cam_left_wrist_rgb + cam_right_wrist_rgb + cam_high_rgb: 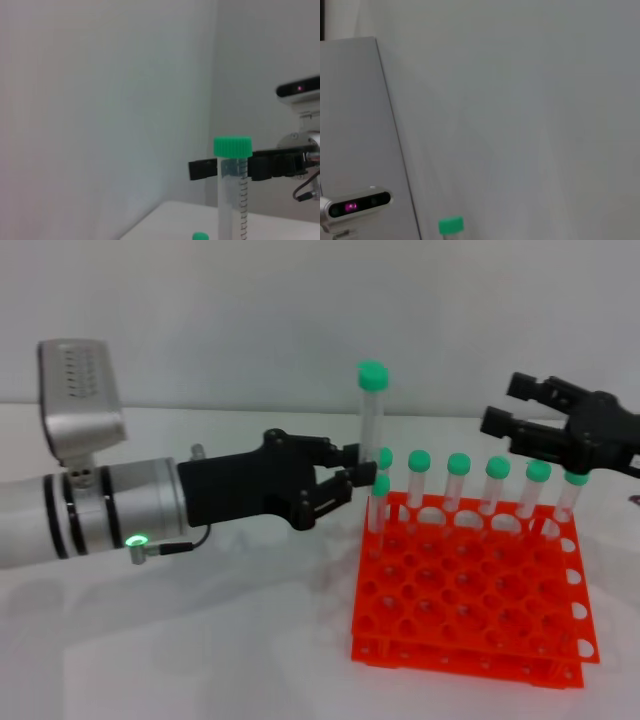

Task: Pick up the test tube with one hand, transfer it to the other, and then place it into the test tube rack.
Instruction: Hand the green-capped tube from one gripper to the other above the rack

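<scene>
My left gripper [350,468], on the wrist with the green light, is shut on the test tube [370,430] and holds it upright above the back left corner of the orange test tube rack [470,605]. Its green cap [372,375] stands well above the caps of the tubes in the rack. My right gripper [510,405] hovers open over the rack's back right, apart from the held tube. In the left wrist view the held tube [230,200] rises in front of the right gripper's black fingers [201,170]. The right wrist view shows only its green cap [451,225].
Several other green-capped tubes [458,485] stand in the rack's back row, one [380,502] right beside the left fingertips. Many rack holes toward the front hold nothing. A pale wall lies behind the white table [200,640].
</scene>
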{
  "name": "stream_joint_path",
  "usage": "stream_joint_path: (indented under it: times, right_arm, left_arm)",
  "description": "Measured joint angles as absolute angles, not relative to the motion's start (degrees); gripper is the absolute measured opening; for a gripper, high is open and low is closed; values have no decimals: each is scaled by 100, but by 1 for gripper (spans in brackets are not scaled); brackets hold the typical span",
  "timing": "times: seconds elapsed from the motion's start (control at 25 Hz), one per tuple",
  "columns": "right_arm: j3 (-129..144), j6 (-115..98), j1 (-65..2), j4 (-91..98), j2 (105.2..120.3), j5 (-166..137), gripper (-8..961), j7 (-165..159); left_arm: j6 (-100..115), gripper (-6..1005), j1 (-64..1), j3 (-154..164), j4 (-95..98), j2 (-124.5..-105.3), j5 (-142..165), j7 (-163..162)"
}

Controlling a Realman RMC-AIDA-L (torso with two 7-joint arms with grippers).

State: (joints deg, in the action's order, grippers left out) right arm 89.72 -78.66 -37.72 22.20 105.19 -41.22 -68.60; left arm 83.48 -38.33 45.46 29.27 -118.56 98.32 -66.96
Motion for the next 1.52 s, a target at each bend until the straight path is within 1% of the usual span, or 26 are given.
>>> stream_joint_path:
  times: [0.08,0.24,0.52,0.76,1.2,1.52]
  right_arm:
    - [8976,-7787,-3812,2221,10588,-4191,856,-6860]
    - [8968,-7761,-3889,2224,10671,-4344,854,-6900]
    - [8992,-7786,-4013,2224,10776,-4555,850,-6928]
    - [8984,-7815,-4038,2225,10908,-4694,847,-6937]
    - [8964,-7623,-4096,2284,11076,-4703,841,-6910]
    - [8825,-7506,-4062,2285,11178,-4704,605,-6807]
  left_arm:
    - [8261,241,-3866,4645,2909,-11887,9849,-6693]
    - [8121,244,-3984,4861,2758,-11901,9815,-6686]
    - [8065,249,-4137,4886,2511,-11900,9808,-6537]
    - [7938,253,-4158,4886,2452,-11900,9803,-6498]
    - [7775,261,-4343,4886,2161,-11921,9804,-6303]
    - [7775,267,-4327,4886,2118,-11927,9793,-6276]
